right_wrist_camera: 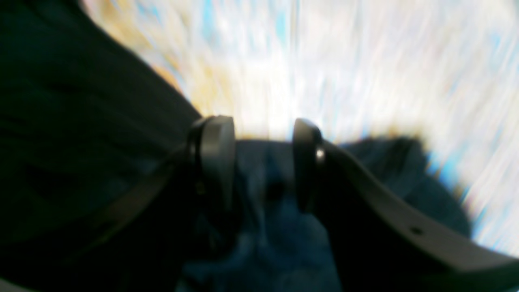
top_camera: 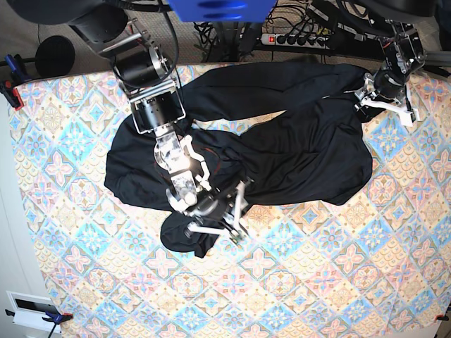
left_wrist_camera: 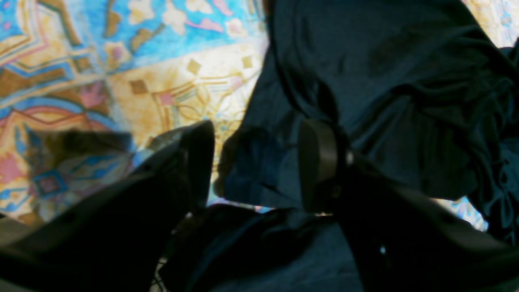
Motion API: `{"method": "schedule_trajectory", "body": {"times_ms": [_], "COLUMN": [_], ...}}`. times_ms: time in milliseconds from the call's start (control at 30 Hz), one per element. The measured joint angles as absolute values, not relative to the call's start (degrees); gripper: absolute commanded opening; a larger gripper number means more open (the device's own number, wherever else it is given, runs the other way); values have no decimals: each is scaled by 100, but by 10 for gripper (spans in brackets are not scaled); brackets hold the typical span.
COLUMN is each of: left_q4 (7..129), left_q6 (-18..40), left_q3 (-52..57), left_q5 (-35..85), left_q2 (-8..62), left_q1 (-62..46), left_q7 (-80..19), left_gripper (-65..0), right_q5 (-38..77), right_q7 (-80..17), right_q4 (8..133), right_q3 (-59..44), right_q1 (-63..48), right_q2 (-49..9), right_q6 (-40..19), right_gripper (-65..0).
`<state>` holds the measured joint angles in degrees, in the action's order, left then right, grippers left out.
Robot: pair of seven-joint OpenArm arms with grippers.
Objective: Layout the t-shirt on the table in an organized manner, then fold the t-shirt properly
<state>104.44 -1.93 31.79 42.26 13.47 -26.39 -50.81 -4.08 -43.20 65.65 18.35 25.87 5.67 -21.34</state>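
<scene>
The black t-shirt (top_camera: 303,155) lies crumpled across the back half of the table (top_camera: 317,282), with a bunched lump at its near left end. My right gripper (top_camera: 229,213) hovers over that lump. In the blurred right wrist view the right gripper (right_wrist_camera: 263,162) is open, with dark t-shirt (right_wrist_camera: 81,121) fabric under and between the fingers, not pinched. My left gripper (top_camera: 384,109) is at the shirt's far right corner. In the left wrist view the left gripper (left_wrist_camera: 257,162) stands open over the t-shirt (left_wrist_camera: 385,81) edge, with patterned table (left_wrist_camera: 121,61) cloth to its left.
A power strip with cables (top_camera: 296,39) runs along the back edge. Clamps (top_camera: 10,77) grip the cloth at the left edge. A white box (top_camera: 28,310) sits by the near left corner. Patterned cloth shows bare across the front half.
</scene>
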Motion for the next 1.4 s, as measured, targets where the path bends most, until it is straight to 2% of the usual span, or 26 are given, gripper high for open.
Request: {"method": "schedule_trajectory", "body": {"times_ms": [400,700,867,1167,1400], "left_q4": [10444,10444,10444,10444,10444], "left_q6": [-191,-191,-196,-191,-193], "left_q3": [3155,3155,3155,3162,3164], "left_q5": [4228,4241,4239,4244,4241], "left_q2": [1334,1334,1347,1332,1334], "left_q1": [-2637,-2637,-2637,-2637,-2637], "left_q7": [-5105,-5103,-5100,-5103,-5103], "left_gripper": [-340,-339,-339,-339,-339], "right_q5": [-370,-366,-373,-368,-370], "right_q7": [-3859,-3861,-3411,-2585,-2443], "right_q4": [5686,5640,5592,4219,4195], "right_q3": [1815,1798,1789,1789,1789], "right_q1": [2604,2834,3048,3382,3413], "right_q2": [661,687,681,692,683], "right_q6": [-2143,-2134,-1409,-1387,-1409], "right_gripper": [-420,-420,-420,-420,-420]}}
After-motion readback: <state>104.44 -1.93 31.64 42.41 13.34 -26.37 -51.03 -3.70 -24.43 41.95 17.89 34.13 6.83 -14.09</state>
